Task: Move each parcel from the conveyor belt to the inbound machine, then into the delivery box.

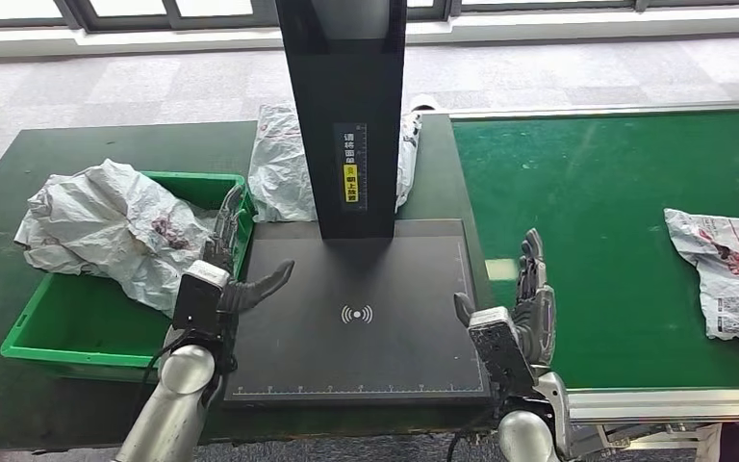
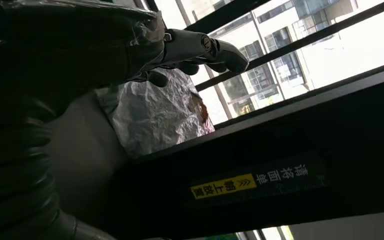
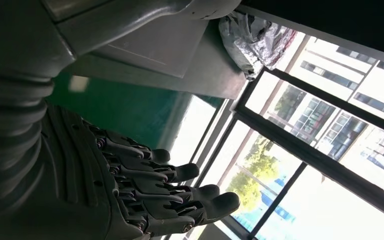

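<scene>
Progress is judged partial: one parcel (image 1: 106, 226) is seen in the delivery box (image 1: 29, 337), another parcel (image 1: 726, 274) left on the conveyor belt (image 1: 597, 192); nothing is held by the open left hand (image 1: 231, 265) or right hand (image 1: 529, 298).

A yellow label (image 1: 350, 182) with Chinese characters marks the black scanner column (image 1: 343, 96).

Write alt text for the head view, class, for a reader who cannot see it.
Both robot hands hang open and empty: the left hand by the green delivery box, the right hand at the edge of the green conveyor belt. Between them lies the black inbound machine, bare; one parcel waits on the belt, another crumpled parcel sits in the box.
</scene>
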`<state>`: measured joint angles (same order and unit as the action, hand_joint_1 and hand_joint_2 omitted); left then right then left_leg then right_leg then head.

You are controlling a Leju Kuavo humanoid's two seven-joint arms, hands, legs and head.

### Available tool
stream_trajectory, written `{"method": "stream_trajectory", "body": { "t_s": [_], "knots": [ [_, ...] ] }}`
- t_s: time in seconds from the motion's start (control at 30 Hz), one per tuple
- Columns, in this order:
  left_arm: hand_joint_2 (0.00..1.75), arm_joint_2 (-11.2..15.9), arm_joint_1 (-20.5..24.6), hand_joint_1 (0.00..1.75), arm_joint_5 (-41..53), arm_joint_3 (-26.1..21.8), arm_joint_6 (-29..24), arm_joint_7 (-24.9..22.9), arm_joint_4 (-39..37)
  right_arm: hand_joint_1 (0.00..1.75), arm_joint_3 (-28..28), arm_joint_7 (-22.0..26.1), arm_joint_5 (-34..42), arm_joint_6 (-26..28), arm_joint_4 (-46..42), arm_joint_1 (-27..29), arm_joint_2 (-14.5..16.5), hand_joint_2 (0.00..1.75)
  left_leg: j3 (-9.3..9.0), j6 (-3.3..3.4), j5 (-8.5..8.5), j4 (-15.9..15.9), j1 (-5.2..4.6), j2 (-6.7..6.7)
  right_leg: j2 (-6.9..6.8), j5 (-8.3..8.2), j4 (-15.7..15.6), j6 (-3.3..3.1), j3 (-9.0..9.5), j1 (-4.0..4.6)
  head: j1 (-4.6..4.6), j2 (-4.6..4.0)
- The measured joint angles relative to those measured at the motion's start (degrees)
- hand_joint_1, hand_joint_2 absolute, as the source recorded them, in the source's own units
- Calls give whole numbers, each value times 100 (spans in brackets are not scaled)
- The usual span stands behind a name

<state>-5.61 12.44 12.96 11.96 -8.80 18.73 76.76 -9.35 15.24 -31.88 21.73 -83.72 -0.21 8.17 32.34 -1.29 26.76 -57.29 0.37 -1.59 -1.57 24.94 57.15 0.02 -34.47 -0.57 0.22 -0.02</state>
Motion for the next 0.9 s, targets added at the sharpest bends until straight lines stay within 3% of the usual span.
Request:
{"method": "stream_trajectory", "body": {
  "t_s": [0.33, 0.47, 0.5, 0.63, 0.9],
  "knots": [
    [175, -189, 4, 0, -299, 197, 222, 132, -472, 0, 0, 49, 94, -51, 320, -108, 0, 175, 1, 0, 4, 1, 1, 1, -1, 4, 0, -3, -1, 1, 0, 1],
    [0, -231, 5, 0, -329, 225, 220, 139, -586, 0, 0, 37, 85, -34, 412, -117, 0, 175, 1, 0, 4, 1, 0, 1, -1, 4, 0, -3, -1, 1, -1, 1],
    [0, -239, 5, 0, -339, 234, 200, 143, -616, 0, 0, 22, 74, -22, 435, -118, 0, 175, 1, 0, 4, 1, 0, 1, -1, 3, 0, -3, -1, 1, -1, 1],
    [175, -284, 12, 0, -348, 273, -2, 173, -772, 0, 0, -45, -22, 110, 561, -141, 0, 175, 1, 0, 4, 1, 0, 1, -1, 4, 0, -3, -1, 1, -1, 2],
    [175, -406, 274, 0, -95, 281, -712, 3, -1351, 0, 94, -712, -1231, 1114, 1171, -516, -26, 175, 0, 1, 2, 0, 0, 0, -1, 1, 0, -2, -1, 1, -1, 1]
  ]
}}
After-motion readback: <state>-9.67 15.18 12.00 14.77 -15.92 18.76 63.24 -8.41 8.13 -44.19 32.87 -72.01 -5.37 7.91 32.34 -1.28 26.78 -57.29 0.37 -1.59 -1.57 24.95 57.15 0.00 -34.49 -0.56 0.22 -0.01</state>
